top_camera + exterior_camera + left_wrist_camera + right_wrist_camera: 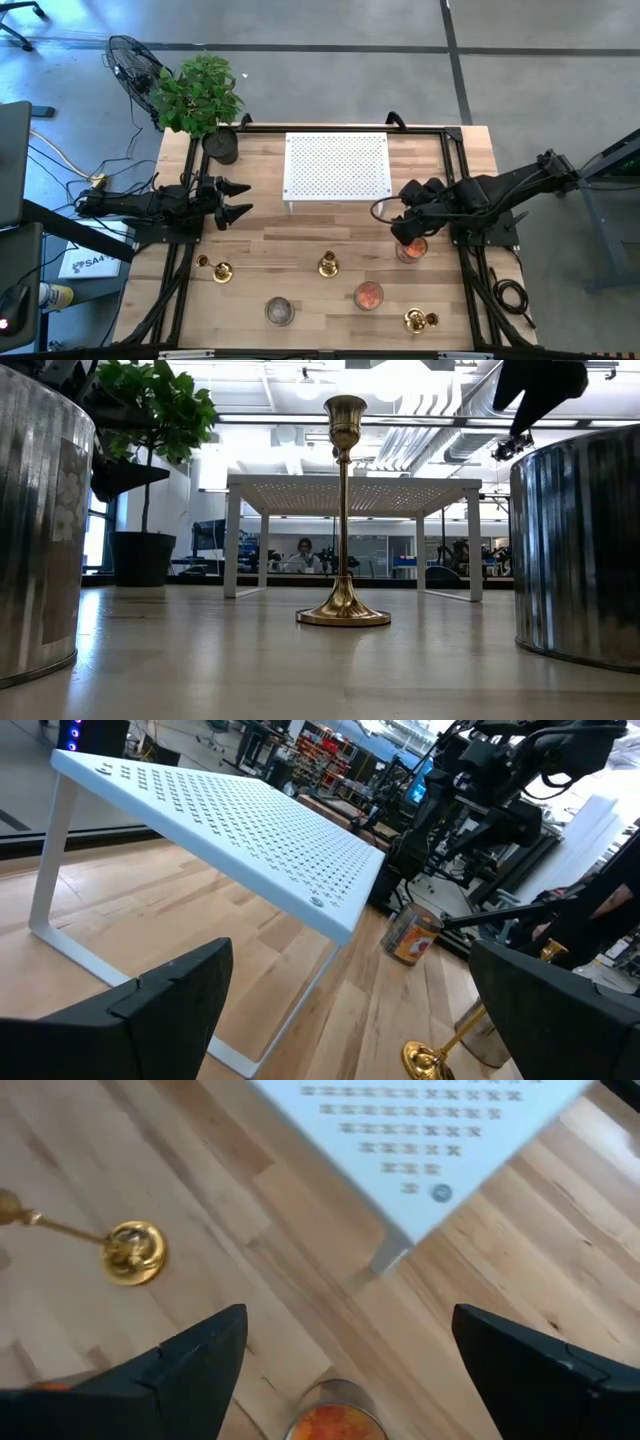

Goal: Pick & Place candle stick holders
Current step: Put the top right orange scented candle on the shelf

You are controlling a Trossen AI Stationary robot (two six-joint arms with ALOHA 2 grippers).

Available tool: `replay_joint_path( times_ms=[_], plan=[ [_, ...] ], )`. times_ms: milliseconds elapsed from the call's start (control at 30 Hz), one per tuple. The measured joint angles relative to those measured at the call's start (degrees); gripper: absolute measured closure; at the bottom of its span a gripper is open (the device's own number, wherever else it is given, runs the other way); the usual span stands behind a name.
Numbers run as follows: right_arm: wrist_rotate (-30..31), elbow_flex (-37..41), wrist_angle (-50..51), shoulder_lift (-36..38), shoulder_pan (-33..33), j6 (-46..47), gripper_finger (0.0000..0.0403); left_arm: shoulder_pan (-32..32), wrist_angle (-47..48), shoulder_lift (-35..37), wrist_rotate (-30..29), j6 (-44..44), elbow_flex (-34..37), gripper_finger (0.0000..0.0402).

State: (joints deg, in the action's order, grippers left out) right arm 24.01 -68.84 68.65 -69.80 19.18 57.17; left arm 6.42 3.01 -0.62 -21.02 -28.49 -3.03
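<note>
right end effector (340, 1370) over candle jar (335, 1425)

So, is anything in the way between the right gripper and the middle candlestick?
Nothing visible stands in the way. The right gripper, fingers open, hovers over a glass jar candle; bare table lies between it and the middle candlestick. The left gripper waits, open, across the table.

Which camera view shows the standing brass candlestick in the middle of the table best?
The low view: the middle candlestick stands upright in full profile, cup, stem and base. The high view shows it small from above. The left wrist view catches it partly hidden by a finger. The right wrist view shows it from above.
</note>
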Motion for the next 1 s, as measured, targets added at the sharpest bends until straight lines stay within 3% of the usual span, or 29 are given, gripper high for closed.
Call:
replay_joint_path(
  times_ms=[267,767,1000],
  plan=[
    [-0.18,0.0,0.45,0.0,-0.02,1.08,0.0007,0.0,0.0,0.0,0.0,0.04,0.0,0.0002],
    [-3.41,0.16,-0.41,0.0,-1.57,1.5,0.0003,-0.02,0.0,0.0,0.0,0.11,0.0,0.0002],
    [-11.34,6.51,-0.28,0.04,-0.44,8.59,0.0003,0.0,0.0,0.0,0.0,0.09,0.02,0.0002]
  ],
)
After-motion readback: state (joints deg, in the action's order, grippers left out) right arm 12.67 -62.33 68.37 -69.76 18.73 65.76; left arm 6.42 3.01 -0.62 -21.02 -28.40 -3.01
